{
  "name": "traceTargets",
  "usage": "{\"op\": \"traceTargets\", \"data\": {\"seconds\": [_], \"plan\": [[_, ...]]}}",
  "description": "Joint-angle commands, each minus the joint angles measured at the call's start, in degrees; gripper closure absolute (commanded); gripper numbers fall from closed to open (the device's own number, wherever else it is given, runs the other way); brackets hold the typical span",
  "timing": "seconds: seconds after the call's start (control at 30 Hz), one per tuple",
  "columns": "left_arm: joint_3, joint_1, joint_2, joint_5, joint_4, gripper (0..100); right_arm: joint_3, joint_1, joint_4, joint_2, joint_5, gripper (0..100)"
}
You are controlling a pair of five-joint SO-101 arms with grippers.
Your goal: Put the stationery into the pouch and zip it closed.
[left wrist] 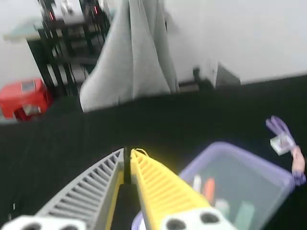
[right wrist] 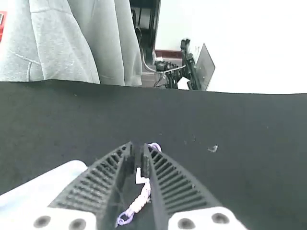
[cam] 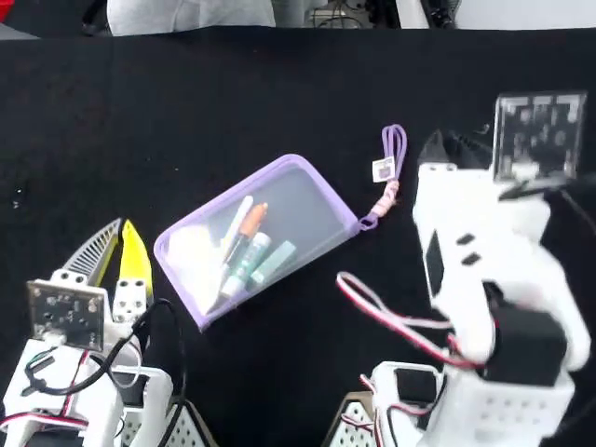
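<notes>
**Loose cord, unpinned pouch: watch for a drag or a snag**

The pouch (cam: 279,219) lies tilted in the middle of the counter (cam: 186,102). The stationery (cam: 247,247) shows through its clear face, so the filling looks done. The zip pull seems to sit at the pouch's right corner, where the braided cord (cam: 384,197) leaves it. You cannot confirm from these views that the last teeth are shut.

Your left hand (cam: 122,223) is clenched on nothing. Its grey and yellow fingertips meet at the lower left of the high view, just beside the pouch's left corner and off it. Your right hand (right wrist: 137,145) is also clenched. In its own wrist view the cord and the small tag (cam: 383,169) show through the slit between its fingers. From above, the cord lies free on the counter to the left of that hand, so I judge it grips nothing.

The risks, as I judge them:
- **Dragging the pouch.** Nothing pins it. If you tug the cord to finish the zip, the whole pouch will likely slide toward the right of the frame and the zip will not travel.
- **Missing the cord.** It is thin and limp. A hand that comes down clenched will push it aside, so release first.
- **Snagging.** The purple loop (cam: 394,144) lies near your right hand. A careless withdrawal could hook it and pull the pouch along.
- **Spilling.** If the zip is short of closed, lifting by the cord could tip pens out at that corner.
</notes>
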Motion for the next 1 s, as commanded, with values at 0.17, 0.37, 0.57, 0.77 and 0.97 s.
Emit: {"op": "traceTargets", "data": {"seconds": [0.17, 0.37, 0.57, 0.77, 0.97], "plan": [[2.9, -0.4, 0.1, -0.9, 5.1, 97, 19.6, -0.5, -1.9, -19.3, -0.1, 98.5], [10.0, -0.4, 0.1, -0.5, 5.0, 97, 38.9, -0.5, -10.5, -36.4, -0.1, 98.1], [21.8, -0.7, 0.1, -0.4, 3.1, 97, 51.2, -0.5, -13.4, -50.8, -0.1, 98.1], [30.2, -10.2, 0.1, -0.4, -1.3, 97, 61.1, 2.9, -14.2, -52.3, 5.4, 98.2], [35.6, -13.0, 0.2, 8.1, -2.0, 97, 71.6, 12.5, -20.0, -52.5, 5.5, 98.3]]}}
